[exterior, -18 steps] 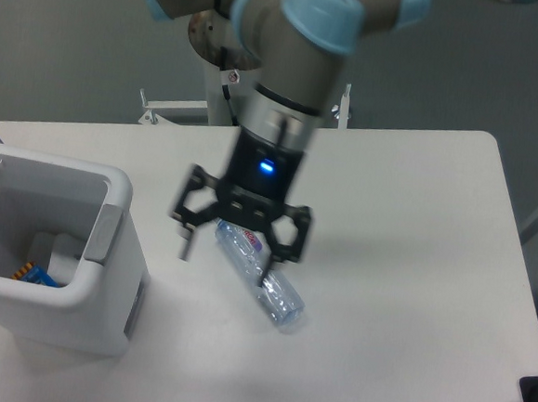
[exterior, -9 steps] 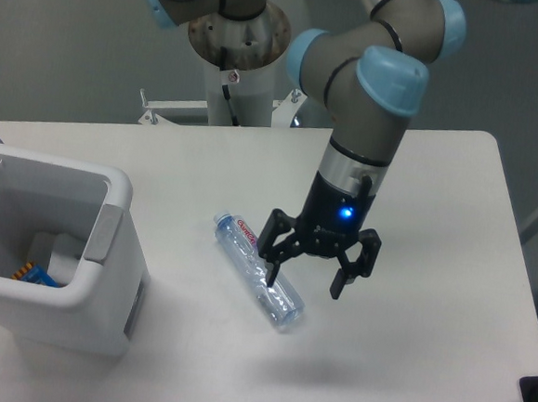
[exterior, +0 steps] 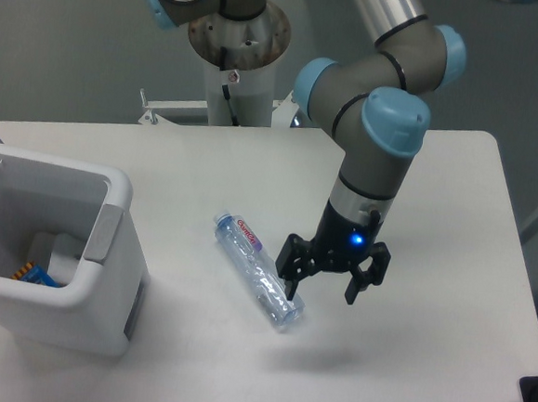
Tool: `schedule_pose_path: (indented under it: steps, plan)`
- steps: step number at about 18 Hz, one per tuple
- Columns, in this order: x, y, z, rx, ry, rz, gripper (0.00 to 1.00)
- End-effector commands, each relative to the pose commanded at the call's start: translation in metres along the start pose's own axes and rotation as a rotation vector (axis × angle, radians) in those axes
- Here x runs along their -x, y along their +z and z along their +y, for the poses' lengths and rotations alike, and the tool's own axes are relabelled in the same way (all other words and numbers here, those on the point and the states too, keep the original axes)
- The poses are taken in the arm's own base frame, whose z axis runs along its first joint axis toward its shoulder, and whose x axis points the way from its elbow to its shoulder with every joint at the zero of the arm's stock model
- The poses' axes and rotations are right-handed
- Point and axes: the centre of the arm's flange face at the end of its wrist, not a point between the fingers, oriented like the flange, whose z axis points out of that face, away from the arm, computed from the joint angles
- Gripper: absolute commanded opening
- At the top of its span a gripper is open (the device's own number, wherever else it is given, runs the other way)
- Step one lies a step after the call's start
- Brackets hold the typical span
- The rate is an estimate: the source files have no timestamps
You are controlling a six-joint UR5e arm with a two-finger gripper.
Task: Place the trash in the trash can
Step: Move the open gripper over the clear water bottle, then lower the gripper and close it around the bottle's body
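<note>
Here's the black two-finger gripper (exterior: 326, 286), fingers spread wide with nothing between them, hanging well above the white surface (exterior: 435, 223). A small blue light glows on the gripper's body, right under the grey arm with its pale blue joint caps (exterior: 387, 126). One fingertip shows in front of the lower end of the clear plastic water bottle with the red-and-purple label (exterior: 256, 270); it is too high to touch the plastic. The other finger is out over bare surface to the right.

The bottle lies flat on its side, running diagonally: its label end points up and to the left, its far end down and to the right, near the gripper. It lies out on the surface, well apart from the bin.

Over at the left edge stands the large boxy white plastic trash can with rounded corners and a thick rim (exterior: 107, 244), a light grey tab on the side facing the bottle. Down inside it something whitish lies on the bottom, and beside that a small item with blue and orange on it (exterior: 32, 275); what either one is, I cannot make out.
</note>
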Motion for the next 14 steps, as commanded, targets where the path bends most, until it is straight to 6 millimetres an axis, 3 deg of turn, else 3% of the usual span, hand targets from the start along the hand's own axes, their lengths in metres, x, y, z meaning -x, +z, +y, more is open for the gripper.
schedule_pose_path:
  steps: [7,10,14]
  plan:
    - [-0.009,0.044,-0.003,0.088,-0.047,-0.085,1.0]
    - [-0.018,0.064,0.001,0.13,-0.048,-0.116,1.0]
    - [-0.038,0.077,0.005,0.158,-0.132,-0.163,1.0]
